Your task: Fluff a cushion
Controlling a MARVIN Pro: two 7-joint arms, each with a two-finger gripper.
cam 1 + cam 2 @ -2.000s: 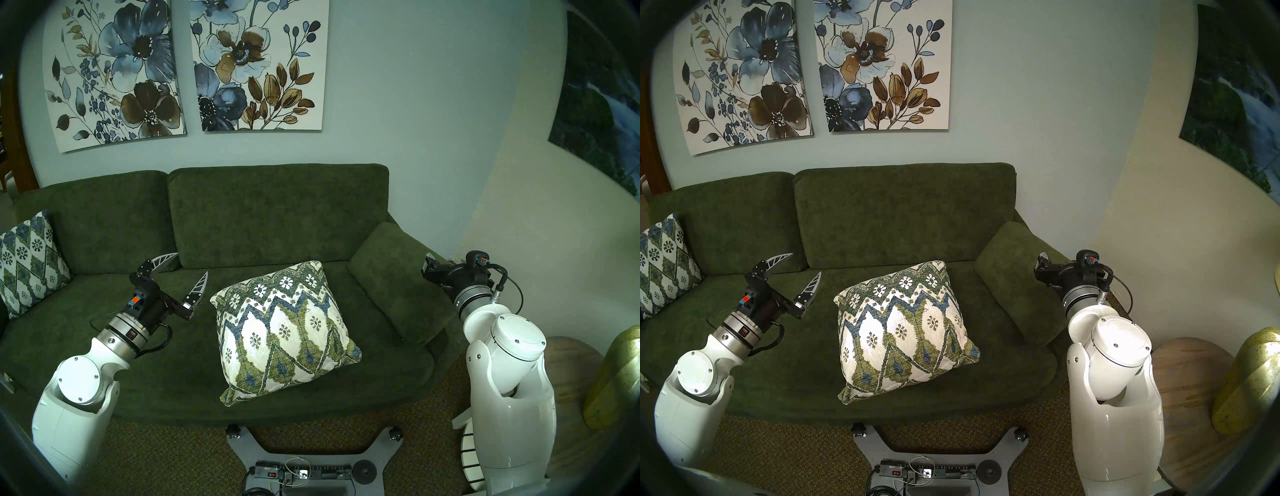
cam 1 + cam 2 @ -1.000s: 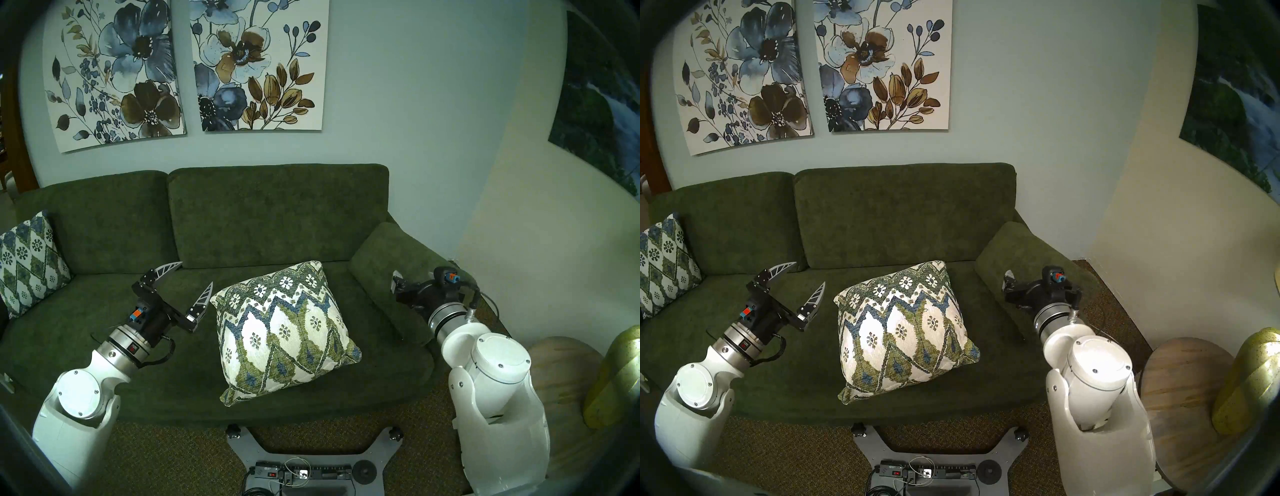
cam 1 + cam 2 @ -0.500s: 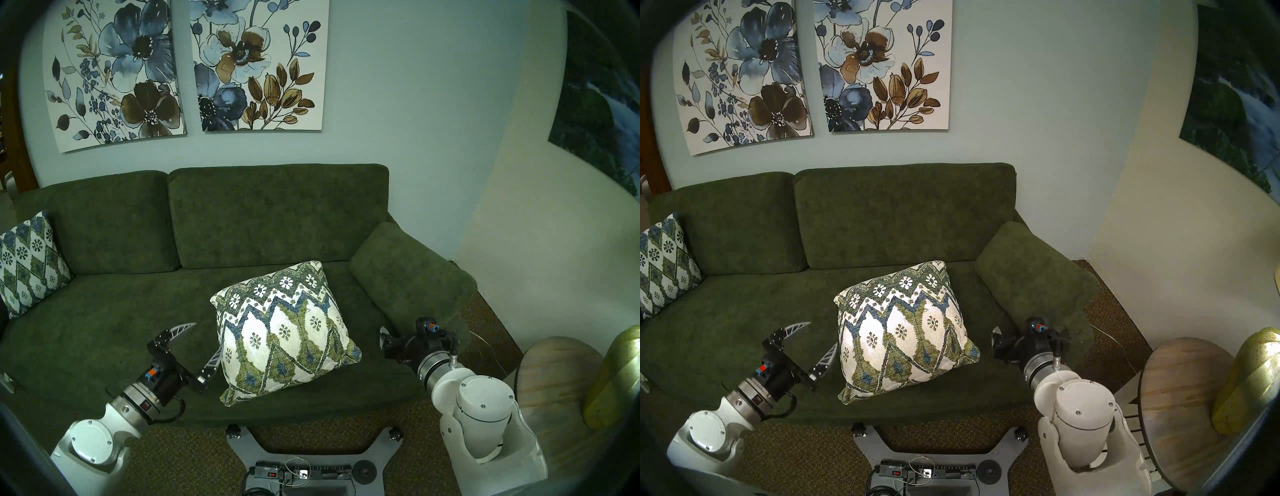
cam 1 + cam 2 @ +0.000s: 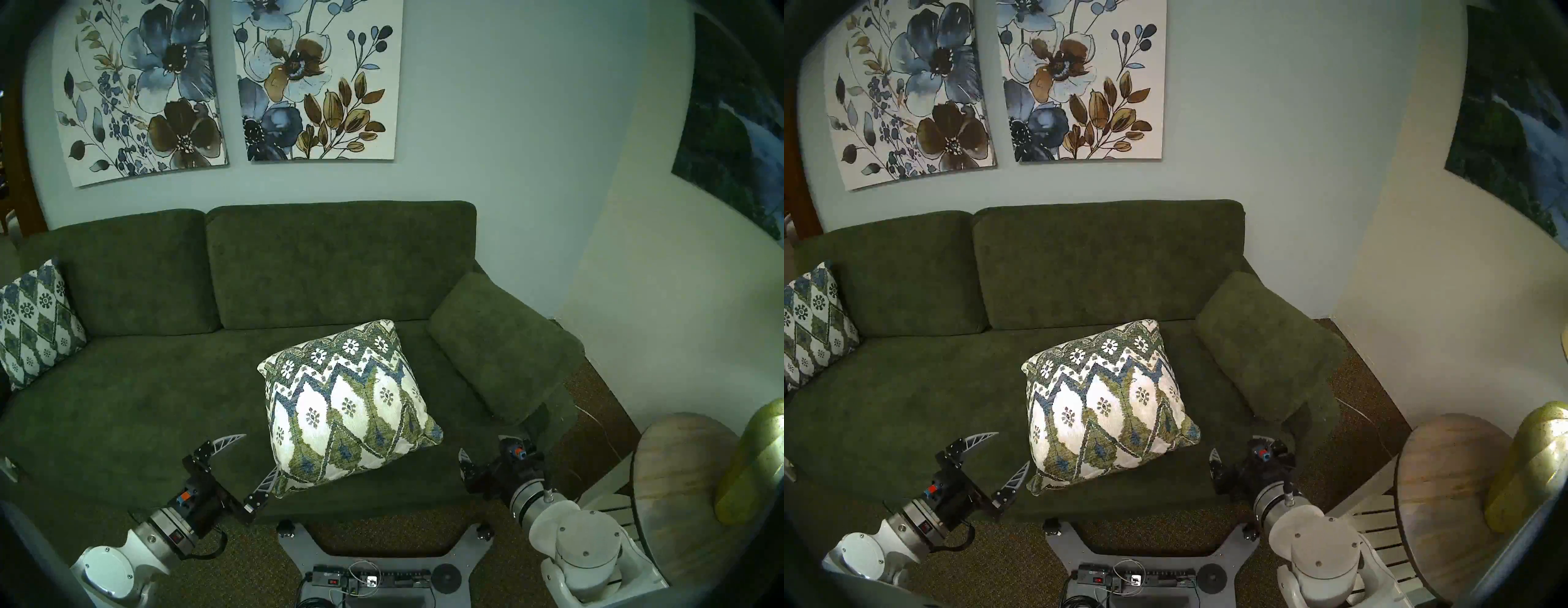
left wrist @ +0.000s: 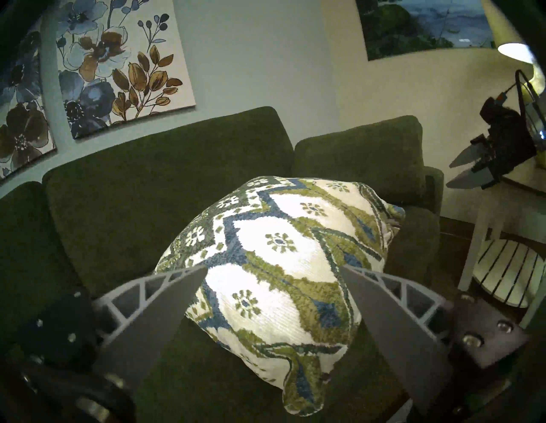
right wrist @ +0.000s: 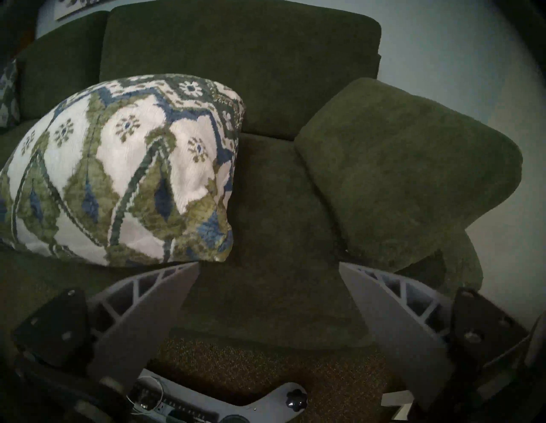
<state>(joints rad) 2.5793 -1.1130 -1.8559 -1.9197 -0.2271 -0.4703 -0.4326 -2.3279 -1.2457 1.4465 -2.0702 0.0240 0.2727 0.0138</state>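
Cushion between spread claws, sofa around

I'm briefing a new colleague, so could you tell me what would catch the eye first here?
The white, green and blue patterned cushion lies mid-seat on the dark green sofa. The open left gripper and open right gripper flank its near corners, touching nothing.

The cushion is coarse woven cloth, nubby and matt. The sofa wears a soft, napped green fabric, also matt. The left gripper has dull grey ribbed fingers, probably plastic, on a brushed metal wrist. The side table shows grained wood; the carpet looks rough.
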